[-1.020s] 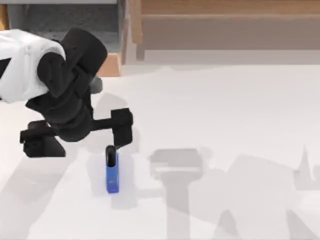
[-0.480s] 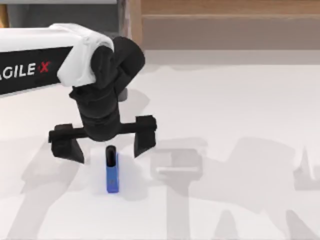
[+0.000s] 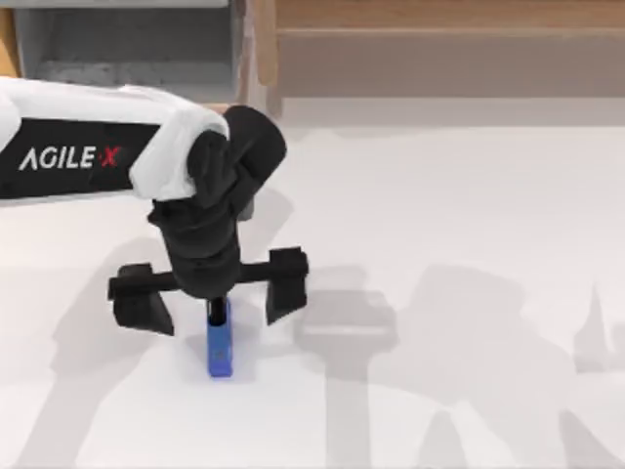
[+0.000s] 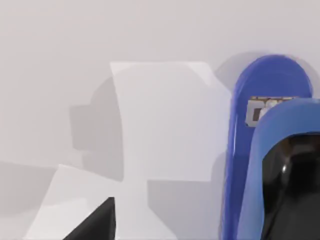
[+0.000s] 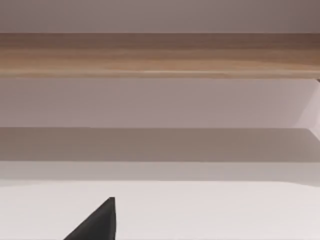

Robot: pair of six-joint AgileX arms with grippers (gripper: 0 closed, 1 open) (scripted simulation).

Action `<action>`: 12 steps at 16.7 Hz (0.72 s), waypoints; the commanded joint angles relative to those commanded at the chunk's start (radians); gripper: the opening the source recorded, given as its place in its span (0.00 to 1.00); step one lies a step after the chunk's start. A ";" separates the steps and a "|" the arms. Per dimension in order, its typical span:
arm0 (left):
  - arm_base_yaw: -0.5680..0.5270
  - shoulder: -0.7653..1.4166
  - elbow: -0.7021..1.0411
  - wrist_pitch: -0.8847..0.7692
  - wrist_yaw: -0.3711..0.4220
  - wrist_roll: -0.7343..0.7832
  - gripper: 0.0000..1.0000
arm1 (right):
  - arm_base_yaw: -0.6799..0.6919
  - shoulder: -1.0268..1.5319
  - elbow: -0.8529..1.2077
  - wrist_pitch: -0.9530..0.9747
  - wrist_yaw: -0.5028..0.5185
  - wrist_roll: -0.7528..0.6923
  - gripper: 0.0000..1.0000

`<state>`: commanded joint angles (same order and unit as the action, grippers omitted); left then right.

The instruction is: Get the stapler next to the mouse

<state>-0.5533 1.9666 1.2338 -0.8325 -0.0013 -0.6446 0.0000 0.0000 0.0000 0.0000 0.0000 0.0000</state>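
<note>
Table (image 3: 469,225), white and bare over most of its surface, with wide open room across the middle and right side of the top view. 1 stapler (image 3: 220,342) lies flat in the left half, a narrow blue bar with its length running toward and away from the far edge; its black end is tucked under the wrist above it. The left end effector (image 3: 211,303) hangs over that far end with its 2 fingers spread wide, 1 on each side of the stapler and clear of it, gripping nothing. In the left wrist view the stapler (image 4: 260,150) appears close up against the white surface. Beyond the table's far edge runs a wooden ledge (image 3: 439,20).
</note>
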 joint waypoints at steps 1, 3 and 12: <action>0.000 0.012 -0.014 0.023 0.000 0.000 1.00 | 0.000 0.000 0.000 0.000 0.000 0.000 1.00; -0.001 0.021 -0.024 0.038 0.000 0.000 1.00 | 0.000 0.000 0.000 0.000 0.000 0.000 1.00; -0.001 0.021 -0.024 0.038 0.000 0.000 0.55 | 0.000 0.000 0.000 0.000 0.000 0.000 1.00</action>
<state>-0.5539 1.9879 1.2097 -0.7944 -0.0012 -0.6449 0.0000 0.0000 0.0000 0.0000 0.0000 0.0000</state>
